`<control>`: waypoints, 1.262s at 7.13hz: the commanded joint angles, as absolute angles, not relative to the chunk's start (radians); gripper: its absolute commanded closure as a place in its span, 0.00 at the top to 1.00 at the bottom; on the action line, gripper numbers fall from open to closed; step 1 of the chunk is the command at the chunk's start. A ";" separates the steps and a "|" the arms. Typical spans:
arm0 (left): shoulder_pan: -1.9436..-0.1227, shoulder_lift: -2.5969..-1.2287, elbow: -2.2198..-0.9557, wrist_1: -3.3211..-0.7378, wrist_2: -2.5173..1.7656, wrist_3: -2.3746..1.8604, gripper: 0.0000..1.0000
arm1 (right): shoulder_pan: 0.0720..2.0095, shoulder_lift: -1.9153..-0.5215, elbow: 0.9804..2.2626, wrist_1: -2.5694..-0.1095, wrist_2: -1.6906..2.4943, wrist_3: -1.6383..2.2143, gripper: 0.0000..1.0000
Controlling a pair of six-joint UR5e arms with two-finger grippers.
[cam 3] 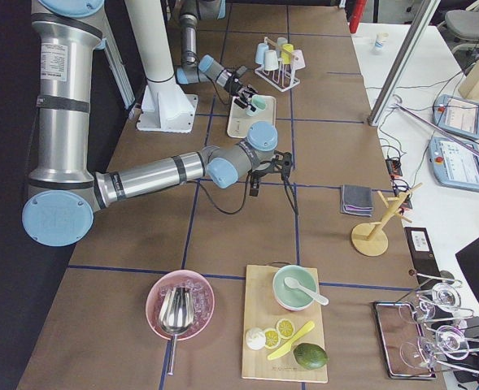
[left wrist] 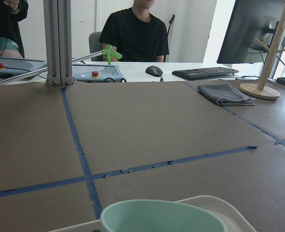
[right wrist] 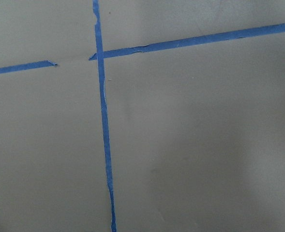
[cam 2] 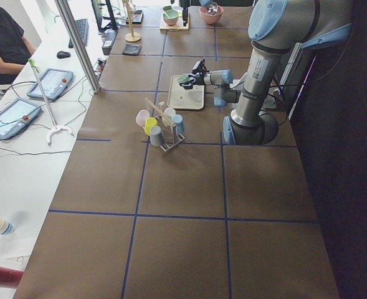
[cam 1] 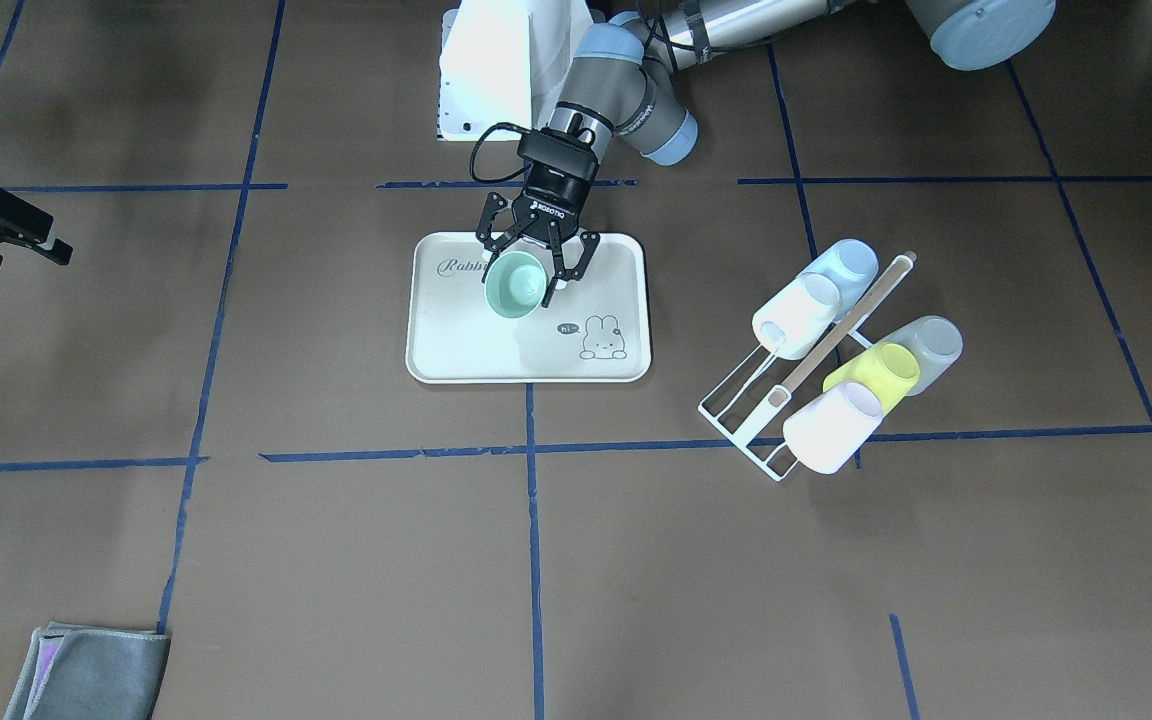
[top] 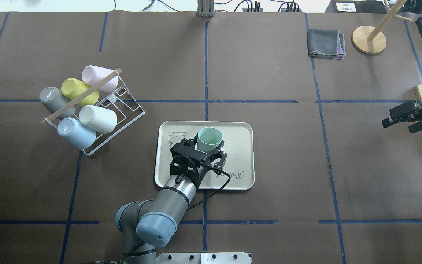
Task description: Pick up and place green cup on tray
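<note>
The green cup (cam 1: 514, 290) is tilted over the cream tray (cam 1: 536, 358), near the "Rabbit" lettering. My left gripper (cam 1: 519, 280) is low over the tray, open, with its fingers spread on either side of the cup. In the overhead view the cup (top: 210, 136) sits between the left gripper's (top: 209, 143) fingertips over the tray (top: 237, 161). The left wrist view shows the cup's rim (left wrist: 161, 217) close at the bottom. My right gripper (top: 398, 126) is open and empty, far from the tray at the table's right side.
A white wire rack (top: 123, 110) with several cups, among them a yellow-green one (top: 79, 91) and a pale blue one (top: 75, 132), stands left of the tray. A folded grey cloth (top: 326, 44) and a wooden stand (top: 369, 39) are at the far right.
</note>
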State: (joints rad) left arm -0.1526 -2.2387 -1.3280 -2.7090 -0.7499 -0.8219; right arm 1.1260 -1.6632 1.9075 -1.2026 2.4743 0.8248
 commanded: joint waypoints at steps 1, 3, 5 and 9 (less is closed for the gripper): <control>-0.152 -2.243 -1.319 -2.711 -0.750 -0.822 0.84 | 1.126 -1.664 1.911 -1.203 2.474 0.825 0.99; -0.153 -2.243 -1.319 -2.711 -0.753 -0.822 0.86 | 1.126 -1.664 1.911 -1.203 2.474 0.825 0.99; -0.153 -2.241 -1.319 -2.711 -0.755 -0.821 0.86 | 1.126 -1.664 1.911 -1.203 2.474 0.825 0.99; -0.160 -2.231 -1.441 -2.714 -0.758 -0.684 1.00 | 1.126 -1.669 1.913 -1.203 2.476 0.825 0.99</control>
State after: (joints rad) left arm -0.1581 -2.2378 -1.3616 -2.7126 -0.7564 -0.7768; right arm 1.1260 -1.6676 1.9128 -1.2027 2.4757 0.8253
